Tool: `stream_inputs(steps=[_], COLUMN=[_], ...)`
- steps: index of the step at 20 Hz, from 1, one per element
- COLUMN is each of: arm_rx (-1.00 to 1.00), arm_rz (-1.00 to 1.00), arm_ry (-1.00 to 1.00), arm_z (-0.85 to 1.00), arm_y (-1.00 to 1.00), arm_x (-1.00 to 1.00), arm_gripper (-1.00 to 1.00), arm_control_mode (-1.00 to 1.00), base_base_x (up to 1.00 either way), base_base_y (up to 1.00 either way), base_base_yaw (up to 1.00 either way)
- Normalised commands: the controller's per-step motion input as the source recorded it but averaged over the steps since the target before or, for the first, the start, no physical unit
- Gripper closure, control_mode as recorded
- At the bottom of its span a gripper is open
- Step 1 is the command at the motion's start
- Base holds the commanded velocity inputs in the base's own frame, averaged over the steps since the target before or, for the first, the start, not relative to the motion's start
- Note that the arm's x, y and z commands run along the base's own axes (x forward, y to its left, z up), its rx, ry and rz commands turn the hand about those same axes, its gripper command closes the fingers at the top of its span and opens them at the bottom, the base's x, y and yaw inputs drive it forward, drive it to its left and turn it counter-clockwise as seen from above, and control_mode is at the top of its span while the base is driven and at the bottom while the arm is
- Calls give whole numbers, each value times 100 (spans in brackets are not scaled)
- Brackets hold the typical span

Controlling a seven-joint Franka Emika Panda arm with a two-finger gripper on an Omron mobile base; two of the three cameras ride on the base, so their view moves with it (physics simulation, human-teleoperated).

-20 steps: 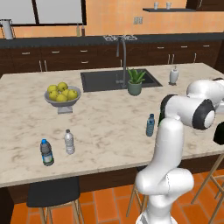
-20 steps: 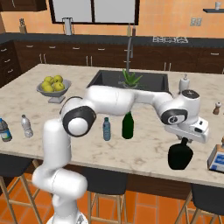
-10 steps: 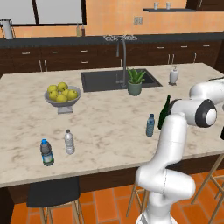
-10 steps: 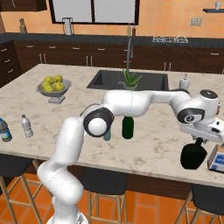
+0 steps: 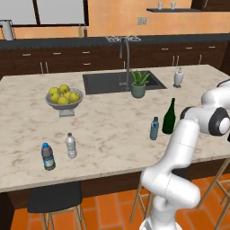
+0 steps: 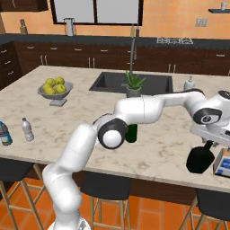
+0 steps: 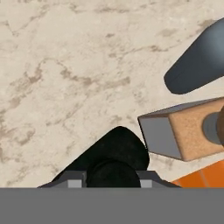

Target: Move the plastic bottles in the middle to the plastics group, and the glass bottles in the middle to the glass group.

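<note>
— What's on the counter [image 5: 103, 130]?

— Marble island, sink [image 5: 117, 82] at 12 o'clock, fruit bowl [image 5: 64, 101] at 10, plant [image 5: 138, 85] by the sink. The blue bottle [image 5: 154, 128] stands mid-right, the green bottle [image 5: 169, 117] just beside it at 2 o'clock. Two plastic bottles [image 5: 71, 145] sit near the front edge at 8.

— And the arm?

— Stretched far out toward 4 o'clock, hand pointing down. The pincer [image 6: 203, 150] is clamped around a dark bottle [image 7: 116, 148] over the counter's edge, near a box [image 7: 175, 131].

Marble island [image 5: 108, 130]: fruit bowl [image 5: 64, 102], plant [image 5: 139, 85], 4 bottles, soap dispenser [image 5: 179, 77].
</note>
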Motion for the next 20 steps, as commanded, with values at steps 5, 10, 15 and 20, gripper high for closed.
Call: stream_inputs(steps=[5,10,15,20], arm_rx=[-14,-14,-14,-3], arm_rz=[0,0,0,0], arm_ry=[-2,-15,-14,-3], arm_z=[-38,-43,-50,-6], arm_y=[45,25,25,20], arm_x=[-1,0,0,0], arm_gripper=[100,100,100,-100], arm_control_mode=[-100,-100,-100,-100], base_base_x=[0,0,0,0], base_base_y=[0,0,0,0], base_base_yaw=[0,0,0,0])
